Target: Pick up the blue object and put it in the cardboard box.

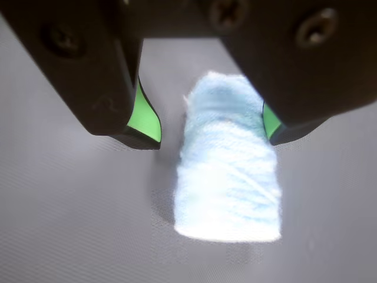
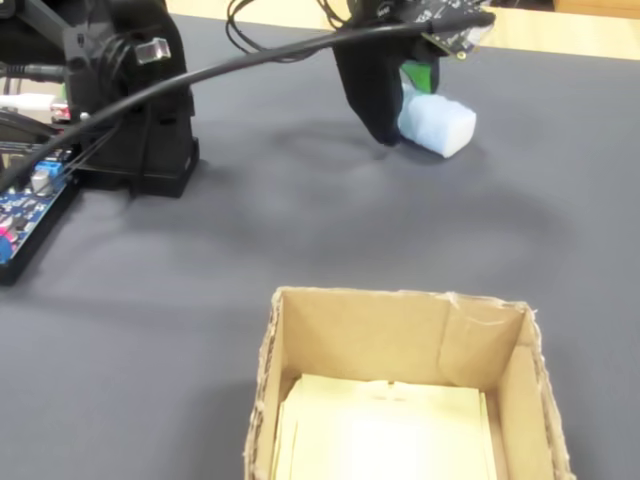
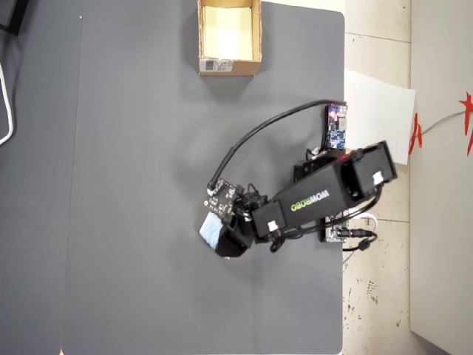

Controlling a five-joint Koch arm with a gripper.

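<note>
Up close, we see the pincer (image 1: pixel 212 138) parted around the blue object (image 1: pixel 228 171) (left pad clear). Overhead and in the angled view we see the cardboard box (image 3: pixel 229 67), well apart.

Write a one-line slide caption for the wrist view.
Open hand straddling the blue yarn roll on the grey mat, one pad at its side.

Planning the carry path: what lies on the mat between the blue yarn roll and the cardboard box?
Nothing: in the overhead view the grey mat is bare between the blue yarn roll and the cardboard box.
</note>
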